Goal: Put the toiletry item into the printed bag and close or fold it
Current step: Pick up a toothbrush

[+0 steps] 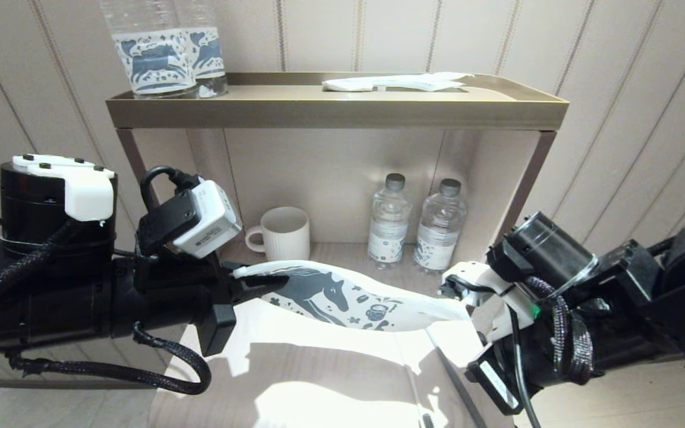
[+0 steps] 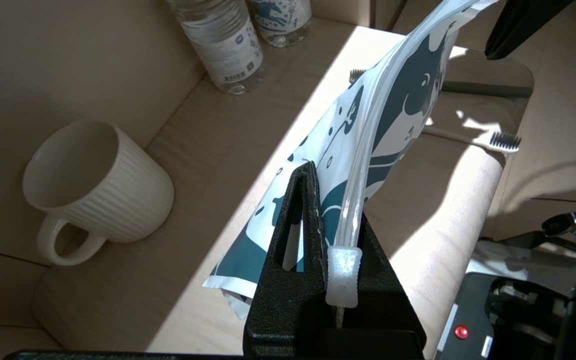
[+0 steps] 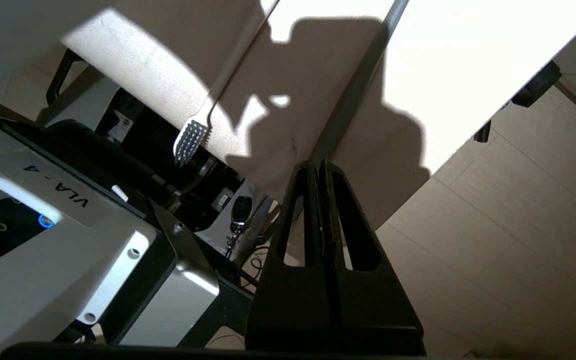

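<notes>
Holding the printed bag [image 1: 354, 300] by its zipper end, the left hand [image 1: 259, 284] is clamped tight on it at centre-left of the head view, so the bag hangs lifted above the desk [image 1: 295, 380], with the right hand [image 1: 458, 285] at its far end at centre-right. The right wrist view shows that hand's fingers [image 3: 320, 200] pressed together with nothing visible between them; whether they pinch the bag's edge I cannot tell.

Neither toothbrush [image 2: 488, 139] is in the bag: one lies on the desk at the right of the left wrist view, its bristled head poking past the desk edge. So the step in hand looks like presenting the bag, with insertion not yet done. Next, I judge, the mouth must be opened and a brush picked up and slid in lengthwise.

Counted: one bag, two toothbrushes, one ribbed mug [image 1: 283, 233], two small bottles [image 1: 417, 223] in the niche, two horse-label bottles [image 1: 167, 50] and one white packet [image 1: 396, 82] on the upper shelf.
</notes>
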Controlling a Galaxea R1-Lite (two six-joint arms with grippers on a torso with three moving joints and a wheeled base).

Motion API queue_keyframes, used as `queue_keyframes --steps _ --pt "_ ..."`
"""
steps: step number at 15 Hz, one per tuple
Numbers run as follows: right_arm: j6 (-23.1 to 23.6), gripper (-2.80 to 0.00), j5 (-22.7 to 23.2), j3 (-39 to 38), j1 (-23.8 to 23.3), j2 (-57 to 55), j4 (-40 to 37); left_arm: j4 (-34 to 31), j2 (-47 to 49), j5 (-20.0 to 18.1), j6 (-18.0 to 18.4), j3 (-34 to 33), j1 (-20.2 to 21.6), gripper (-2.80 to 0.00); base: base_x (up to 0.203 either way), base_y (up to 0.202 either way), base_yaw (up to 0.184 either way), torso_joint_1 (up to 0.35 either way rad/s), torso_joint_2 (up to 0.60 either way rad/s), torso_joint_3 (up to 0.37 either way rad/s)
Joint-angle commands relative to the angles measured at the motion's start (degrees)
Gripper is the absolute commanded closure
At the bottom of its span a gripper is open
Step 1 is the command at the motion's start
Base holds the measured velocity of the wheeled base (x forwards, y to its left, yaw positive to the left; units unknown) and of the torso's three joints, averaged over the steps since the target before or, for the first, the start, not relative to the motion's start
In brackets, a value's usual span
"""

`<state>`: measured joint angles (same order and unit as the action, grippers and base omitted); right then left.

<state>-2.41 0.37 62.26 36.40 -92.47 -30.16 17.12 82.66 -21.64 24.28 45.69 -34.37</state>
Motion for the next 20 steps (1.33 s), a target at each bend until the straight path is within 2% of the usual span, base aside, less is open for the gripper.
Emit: queue_keyframes --steps 1,3,4,6,7,20 --pt "0.0 0.0 0.0 -0.3 -0.1 -2.1 0.6 0.1 1.0 -0.2 0.1 0.0 0.0 0.0 0.0 0.0 0.0 0.0 0.0 0.0" --pt "0.0 0.0 -0.4 0.0 -0.1 -3.4 1.4 0.1 1.1 -0.2 0.1 -0.1 0.0 0.0 0.0 0.0 0.0 0.0 0.0 0.0" --pt "0.1 -2.8 -0.5 -0.3 0.0 -3.4 1.4 0.1 1.2 -0.2 0.1 -0.1 0.0 0.0 0.0 0.0 0.0 0.0 0.0 0.0" --pt "0.0 -2.8 -0.8 -0.1 0.2 -3.4 1.6 0.1 1.3 -0.2 0.3 -0.1 0.0 0.0 0.0 0.0 0.0 0.0 0.0 0.0" --pt "0.0 0.0 -0.7 -0.2 0.2 -3.4 1.6 0.1 1.3 -0.2 0.3 -0.1 0.0 0.0 0.0 0.0 0.0 0.0 0.0 0.0" --pt "0.3 0.0 -1.1 -2.1 0.5 -5.1 4.7 0.1 1.6 -0.2 0.5 -0.3 0.0 0.0 0.0 0.0 0.0 0.0 0.0 0.0"
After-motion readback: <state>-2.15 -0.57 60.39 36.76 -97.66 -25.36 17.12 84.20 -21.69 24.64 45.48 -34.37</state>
